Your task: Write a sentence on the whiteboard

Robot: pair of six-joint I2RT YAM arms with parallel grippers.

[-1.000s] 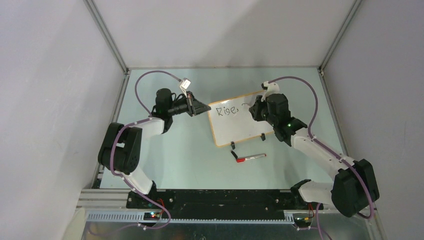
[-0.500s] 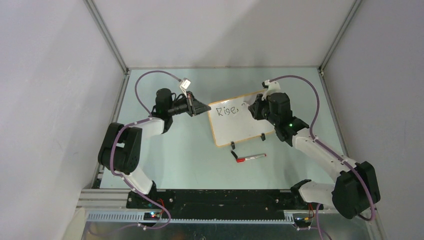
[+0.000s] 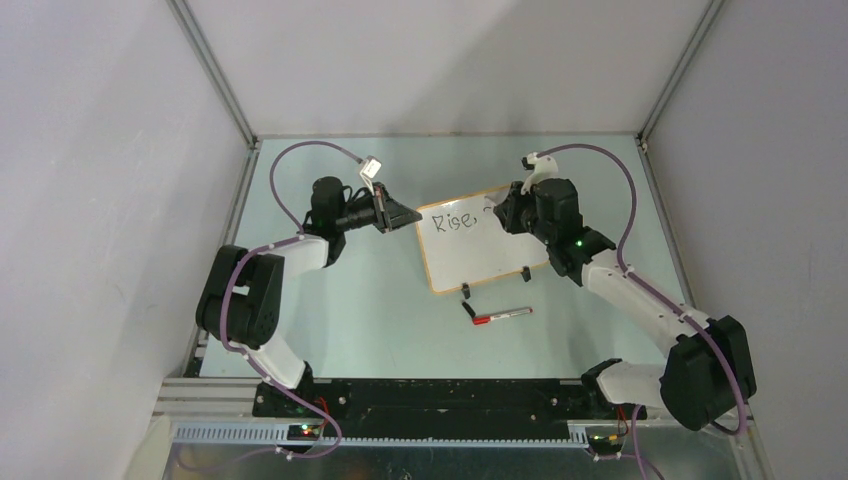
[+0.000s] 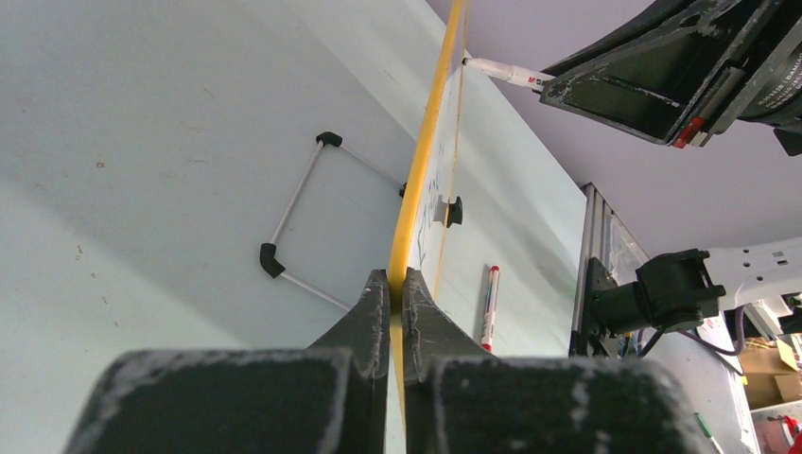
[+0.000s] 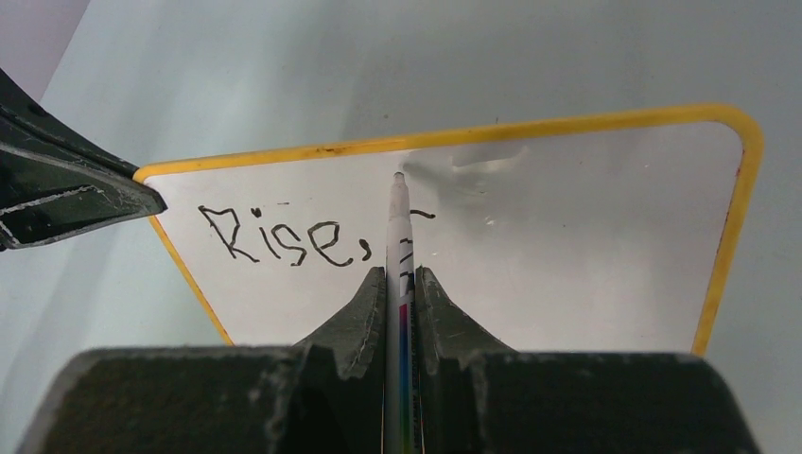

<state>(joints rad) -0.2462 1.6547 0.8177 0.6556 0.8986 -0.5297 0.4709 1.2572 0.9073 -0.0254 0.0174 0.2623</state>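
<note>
The whiteboard [image 3: 480, 255], white with a yellow-orange frame, stands tilted mid-table. "Rise," [image 5: 284, 241] is the sentence's only written word, in black at the board's upper left, and a short black stroke [image 5: 426, 215] lies to its right. My left gripper [image 4: 397, 276] is shut on the board's left frame edge [image 4: 421, 180]. My right gripper [image 5: 400, 274] is shut on a white marker [image 5: 397, 222]. The marker's tip sits near the board's far edge, above that stroke. Seen from above, the right gripper [image 3: 507, 214] hovers over the board's upper right part.
A second marker [image 3: 500, 315] with a red cap lies on the table in front of the board. Two black clip feet [image 3: 466, 291] sit on the board's near edge. A wire stand [image 4: 295, 210] rests on the table behind the board. Walls enclose the table.
The right gripper with the marker has shifted slightly toward the board's far edge. The left gripper and the board have stayed put.
</note>
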